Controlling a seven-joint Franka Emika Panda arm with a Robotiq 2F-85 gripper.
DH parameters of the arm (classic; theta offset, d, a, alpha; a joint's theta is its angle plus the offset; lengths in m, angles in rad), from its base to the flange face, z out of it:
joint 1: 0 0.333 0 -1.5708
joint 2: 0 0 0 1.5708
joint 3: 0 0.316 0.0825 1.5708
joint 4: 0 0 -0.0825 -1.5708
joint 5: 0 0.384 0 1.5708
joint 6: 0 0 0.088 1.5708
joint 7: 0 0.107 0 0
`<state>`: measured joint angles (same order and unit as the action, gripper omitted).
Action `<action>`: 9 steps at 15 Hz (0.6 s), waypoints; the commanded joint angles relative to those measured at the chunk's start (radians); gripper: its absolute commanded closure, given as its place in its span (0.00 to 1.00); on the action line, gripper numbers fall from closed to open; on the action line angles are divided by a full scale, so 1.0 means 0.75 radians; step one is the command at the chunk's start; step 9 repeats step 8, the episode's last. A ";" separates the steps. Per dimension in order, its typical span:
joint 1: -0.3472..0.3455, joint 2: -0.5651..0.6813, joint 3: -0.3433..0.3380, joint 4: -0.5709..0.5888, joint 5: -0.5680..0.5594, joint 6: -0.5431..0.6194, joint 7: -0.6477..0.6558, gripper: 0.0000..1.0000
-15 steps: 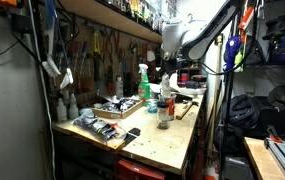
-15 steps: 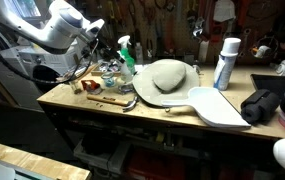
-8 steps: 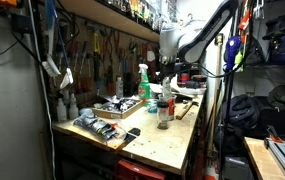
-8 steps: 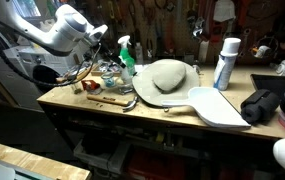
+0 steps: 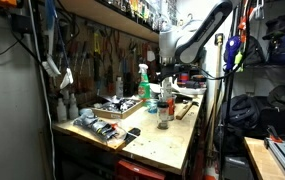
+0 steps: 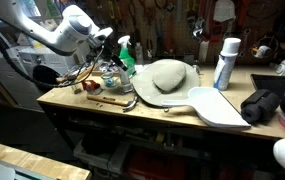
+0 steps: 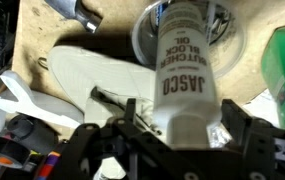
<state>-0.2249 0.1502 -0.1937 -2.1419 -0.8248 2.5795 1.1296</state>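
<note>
In the wrist view a white bottle (image 7: 187, 60) printed JASCO stands between the fingers of my gripper (image 7: 180, 108). The jaws are open around its capped top, with a small gap showing on the left side. The bottle's far end sits against a clear round container (image 7: 232, 45). In both exterior views the gripper (image 5: 171, 74) (image 6: 112, 45) hangs over the cluster of bottles and jars (image 6: 110, 74) on the workbench, beside a green spray bottle (image 6: 127, 55). The bottle itself can be made out there under the gripper.
A pale hat-shaped object (image 6: 167, 76) and a white dustpan (image 6: 214, 105) lie on the wooden bench (image 6: 102, 108). A white spray can (image 6: 224, 63) stands further along, with a black bag (image 6: 264, 105) near it. A tool tray (image 5: 118, 107) and loose tools (image 5: 100, 126) sit on the bench. Shelves hang above.
The jaws have spread apart from the white bottle they were closed on. The arm has shifted slightly over the bottle cluster.
</note>
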 commanded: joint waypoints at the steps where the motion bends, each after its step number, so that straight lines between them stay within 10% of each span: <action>1: 0.005 -0.052 -0.061 0.037 0.071 -0.073 -0.013 0.00; 7: -0.029 -0.377 -0.087 -0.099 0.274 0.220 -0.178 0.00; 9: -0.039 -0.240 -0.078 0.031 0.231 0.129 -0.120 0.00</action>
